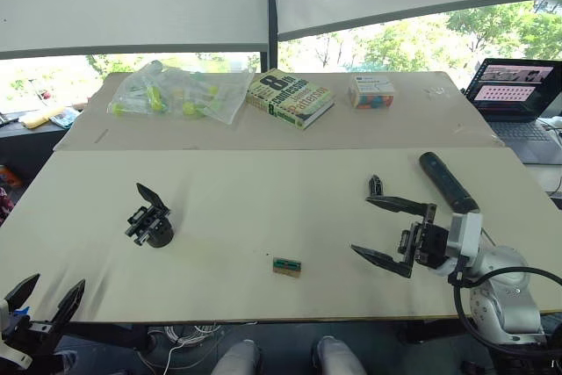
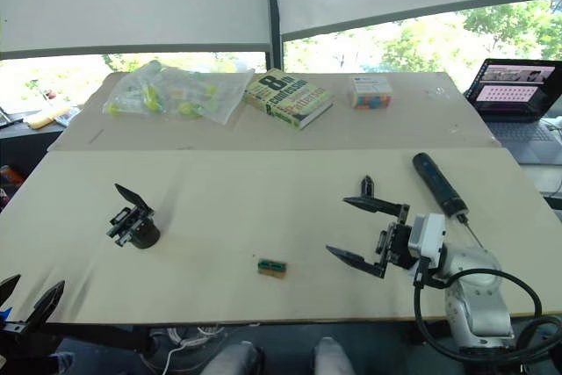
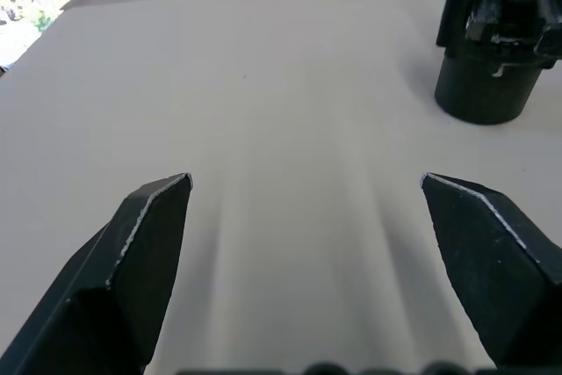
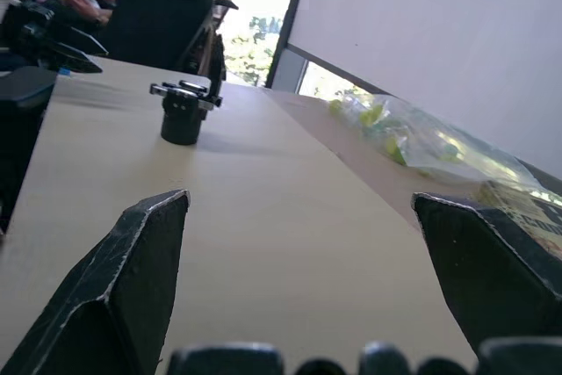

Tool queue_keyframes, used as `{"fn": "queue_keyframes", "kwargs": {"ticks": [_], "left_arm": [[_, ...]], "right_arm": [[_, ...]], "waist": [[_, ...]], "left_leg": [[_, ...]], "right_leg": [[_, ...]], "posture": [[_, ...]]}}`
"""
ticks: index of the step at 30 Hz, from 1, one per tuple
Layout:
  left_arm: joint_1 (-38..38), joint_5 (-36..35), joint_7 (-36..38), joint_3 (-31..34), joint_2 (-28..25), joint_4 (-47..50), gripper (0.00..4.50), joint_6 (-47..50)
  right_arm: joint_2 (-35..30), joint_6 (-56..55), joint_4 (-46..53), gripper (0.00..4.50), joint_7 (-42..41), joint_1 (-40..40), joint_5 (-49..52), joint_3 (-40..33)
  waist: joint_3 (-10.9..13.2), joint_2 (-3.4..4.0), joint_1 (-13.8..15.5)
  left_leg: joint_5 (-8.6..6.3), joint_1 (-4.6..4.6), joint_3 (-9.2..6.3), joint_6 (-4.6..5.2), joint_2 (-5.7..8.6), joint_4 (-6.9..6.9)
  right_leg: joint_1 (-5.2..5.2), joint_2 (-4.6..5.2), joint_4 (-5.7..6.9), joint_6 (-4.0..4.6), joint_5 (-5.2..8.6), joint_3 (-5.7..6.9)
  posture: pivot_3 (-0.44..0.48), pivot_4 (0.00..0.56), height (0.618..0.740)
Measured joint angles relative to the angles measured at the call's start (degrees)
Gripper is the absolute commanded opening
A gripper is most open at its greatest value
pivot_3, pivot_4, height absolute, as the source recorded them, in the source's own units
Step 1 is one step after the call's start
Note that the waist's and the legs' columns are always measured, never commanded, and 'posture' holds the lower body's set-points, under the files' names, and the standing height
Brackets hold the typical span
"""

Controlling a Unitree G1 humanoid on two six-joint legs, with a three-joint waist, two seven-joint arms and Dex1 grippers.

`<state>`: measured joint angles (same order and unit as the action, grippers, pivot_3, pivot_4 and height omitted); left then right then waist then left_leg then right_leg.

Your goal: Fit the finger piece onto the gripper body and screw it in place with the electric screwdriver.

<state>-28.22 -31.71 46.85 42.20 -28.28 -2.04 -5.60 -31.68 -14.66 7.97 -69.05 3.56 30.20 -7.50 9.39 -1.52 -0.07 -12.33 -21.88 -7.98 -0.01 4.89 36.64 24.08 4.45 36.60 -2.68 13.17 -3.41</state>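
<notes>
The gripper body stands on the left half of the cream table, a pointed black finger sticking up from its round base; it also appears in the wrist views. The finger piece, a small black wedge, lies right of centre. Beside it the electric screwdriver lies at an angle on the table. My right gripper hovers open just in front of the finger piece, holding nothing. My left gripper is open at the table's near left edge, in front of the gripper body.
A small green part lies near the front edge at centre. On the far table are a plastic bag of yellow-green items, a book and a small box. A laptop stands far right. People sit beyond the table's left end.
</notes>
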Motion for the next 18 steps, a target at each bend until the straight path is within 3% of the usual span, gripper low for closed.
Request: {"fn": "queue_keyframes", "kwargs": {"ticks": [7,18], "left_arm": [[1.7,1.7,-1.4,-7.0,0.8,6.9,4.41,2.4],[10.6,10.1,-7.3,-17.0,0.5,4.3,4.41,5.6]], "right_arm": [[0.3,2.0,0.2,4.5,1.8,-0.2,0.5,0.2],[1.4,2.5,0.9,4.5,2.7,0.2,0.4,0.9]], "waist": [[0.0,0.03,-0.2],[0.0,0.03,-0.6]], "left_leg": [[0.0,0.02,0.04,0.0,-0.01,0.0],[0.0,0.08,0.06,0.0,0.05,0.0]], "right_leg": [[0.02,-0.03,0.05,0.01,-0.01,-0.02],[0.02,-0.12,0.09,0.25,-0.16,-0.03]], "posture": [[0.0,0.15,0.74],[0.0,0.15,0.74]]}}
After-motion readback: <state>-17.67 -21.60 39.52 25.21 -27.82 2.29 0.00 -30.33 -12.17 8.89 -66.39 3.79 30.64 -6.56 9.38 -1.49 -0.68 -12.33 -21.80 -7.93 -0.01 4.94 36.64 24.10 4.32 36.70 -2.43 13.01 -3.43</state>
